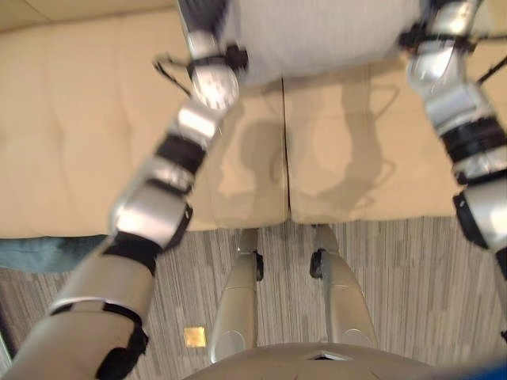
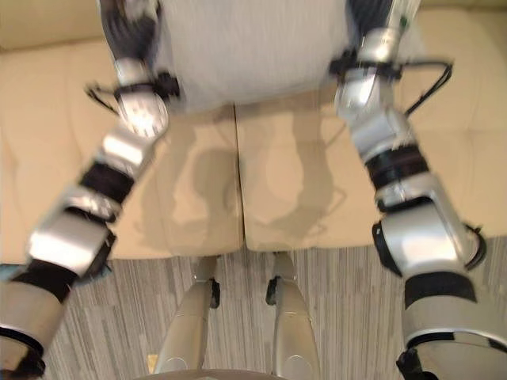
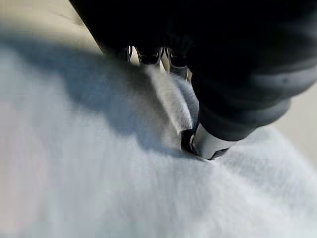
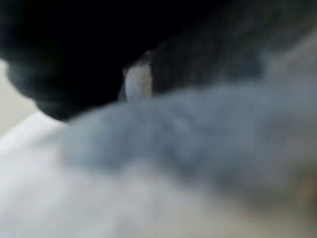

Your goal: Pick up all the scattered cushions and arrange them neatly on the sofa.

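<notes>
A light grey cushion (image 1: 317,32) hangs over the beige sofa (image 1: 79,127), held between my two hands at the far side of the seat. My left hand (image 1: 207,20) grips its left edge. In the left wrist view the thumb (image 3: 203,141) and the fingers (image 3: 148,54) pinch a ridge of the grey cushion (image 3: 124,188). My right hand (image 2: 376,20) is against the cushion's right edge. The right wrist view shows that hand's dark cover close over the grey fabric (image 4: 148,188).
The sofa seat has two pads that meet at a seam (image 1: 287,158) straight ahead. Grey striped carpet (image 1: 412,269) runs along the sofa's front edge. A dark teal object (image 1: 47,253) lies on the floor at the left, by the sofa front.
</notes>
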Available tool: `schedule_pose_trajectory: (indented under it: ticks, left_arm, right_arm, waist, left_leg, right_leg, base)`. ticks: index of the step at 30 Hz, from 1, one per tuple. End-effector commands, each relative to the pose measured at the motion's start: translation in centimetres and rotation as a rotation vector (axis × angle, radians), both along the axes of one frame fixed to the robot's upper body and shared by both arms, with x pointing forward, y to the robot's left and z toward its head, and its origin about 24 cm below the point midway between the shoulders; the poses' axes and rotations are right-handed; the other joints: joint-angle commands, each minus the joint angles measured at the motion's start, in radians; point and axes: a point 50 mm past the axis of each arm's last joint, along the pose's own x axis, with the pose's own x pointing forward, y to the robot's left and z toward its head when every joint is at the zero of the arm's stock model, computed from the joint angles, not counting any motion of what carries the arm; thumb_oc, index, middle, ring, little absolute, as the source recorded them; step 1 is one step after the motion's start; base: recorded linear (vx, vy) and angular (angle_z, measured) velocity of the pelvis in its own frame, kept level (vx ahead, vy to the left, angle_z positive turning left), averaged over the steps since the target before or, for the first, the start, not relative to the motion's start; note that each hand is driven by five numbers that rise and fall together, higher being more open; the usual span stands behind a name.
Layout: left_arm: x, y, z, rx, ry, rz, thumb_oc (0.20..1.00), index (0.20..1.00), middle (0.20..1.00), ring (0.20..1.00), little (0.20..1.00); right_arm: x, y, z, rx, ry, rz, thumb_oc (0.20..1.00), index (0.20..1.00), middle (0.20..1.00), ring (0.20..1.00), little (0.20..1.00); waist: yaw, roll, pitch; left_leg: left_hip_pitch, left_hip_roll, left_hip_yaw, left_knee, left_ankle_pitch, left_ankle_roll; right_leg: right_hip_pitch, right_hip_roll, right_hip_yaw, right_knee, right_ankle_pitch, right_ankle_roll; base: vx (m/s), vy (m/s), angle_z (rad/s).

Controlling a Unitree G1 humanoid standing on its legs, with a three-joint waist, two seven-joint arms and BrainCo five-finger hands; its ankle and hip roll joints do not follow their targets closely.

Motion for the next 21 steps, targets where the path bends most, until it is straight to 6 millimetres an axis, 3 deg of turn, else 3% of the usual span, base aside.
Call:
schedule_pose_trajectory:
  ticks: [1,3,4,5,6,7,15,21]
  left_arm:
    - [0.0,-1.9,-0.5,0.032,0.011,-0.113,0.2,0.2,0.2,0.2,0.2]
    - [0.4,-1.6,0.4,0.054,0.049,-0.103,0.2,0.2,0.2,0.2,0.2]
    - [0.6,-1.4,1.3,0.043,0.084,-0.118,0.947,0.947,0.947,0.947,0.947]
    - [0.6,-1.2,1.9,0.052,0.092,-0.112,1.0,1.0,1.0,1.0,1.0]
    - [0.5,-1.1,2.3,0.065,0.095,-0.115,1.0,1.0,1.0,1.0,1.0]
    - [0.5,-1.0,2.4,0.07,0.102,-0.115,1.0,1.0,1.0,1.0,1.0]
    - [1.6,-0.4,-0.3,0.09,0.205,-0.106,1.0,1.0,1.0,1.0,1.0]
    - [2.2,4.8,-4.3,0.025,0.318,-0.033,1.0,1.0,1.0,1.0,1.0]
  right_arm:
    - [1.0,1.5,-2.4,-0.024,0.063,0.068,0.2,0.2,0.2,0.2,0.2]
    - [1.7,1.5,-2.3,-0.054,0.15,0.047,0.2,0.2,0.2,0.2,0.2]
    - [2.4,1.6,-2.1,-0.072,0.24,0.049,0.2,0.2,0.2,0.2,0.2]
    - [2.7,1.3,-2.0,-0.077,0.285,0.041,0.533,0.533,0.533,0.533,0.533]
    - [2.9,1.1,-1.9,-0.075,0.328,0.049,0.805,0.805,0.805,0.805,0.805]
    - [3.3,0.5,-2.4,-0.067,0.396,0.038,1.0,1.0,1.0,1.0,1.0]
    - [4.2,-1.5,-5.1,-0.061,0.539,0.008,1.0,1.0,1.0,1.0,1.0]
    - [3.8,-4.9,-7.0,-0.053,0.581,-0.055,1.0,1.0,1.0,1.0,1.0]
  waist:
    - [0.017,-0.032,-0.191]
    - [0.018,-0.03,-0.189]
    - [0.02,-0.029,-0.189]
    - [0.02,-0.027,-0.186]
    - [0.022,-0.027,-0.184]
    - [0.024,-0.024,-0.18]
    - [0.025,-0.021,-0.184]
    - [0.023,-0.021,-0.191]
  left_leg:
    - [0.085,0.018,0.015,-0.033,-0.066,-0.074]
    - [0.07,0.017,0.017,-0.033,-0.06,-0.073]
    - [0.057,0.015,0.016,-0.033,-0.053,-0.074]
    - [0.051,0.014,0.016,-0.033,-0.05,-0.074]
    - [0.045,0.013,0.017,-0.033,-0.047,-0.075]
    - [0.038,0.012,0.02,-0.033,-0.042,-0.076]
    - [0.04,0.009,0.022,-0.033,-0.033,-0.078]
    - [0.041,0.011,0.025,-0.033,-0.032,-0.081]
  right_leg:
    - [0.067,-0.004,-0.01,-0.006,-0.08,0.17]
    - [0.05,-0.001,-0.005,-0.006,-0.073,0.174]
    - [0.036,0.0,-0.005,-0.006,-0.065,0.177]
    - [0.029,0.0,-0.003,-0.006,-0.06,0.179]
    - [0.023,0.001,-0.003,-0.006,-0.058,0.181]
    - [0.015,0.001,-0.003,-0.006,-0.054,0.183]
    - [0.008,0.004,-0.004,-0.006,-0.049,0.178]
    - [0.006,0.002,-0.006,-0.006,-0.047,0.179]
  base:
    - [0.0,0.0,0.0]
    - [-0.01,0.002,-0.02]
    - [-0.01,0.003,-0.06]
    - [-0.02,-0.003,-0.1]
    - [-0.01,-0.003,-0.1]
    - [-0.01,-0.008,-0.1]
    - [0.0,-0.003,-0.03]
    - [0.0,0.0,0.0]
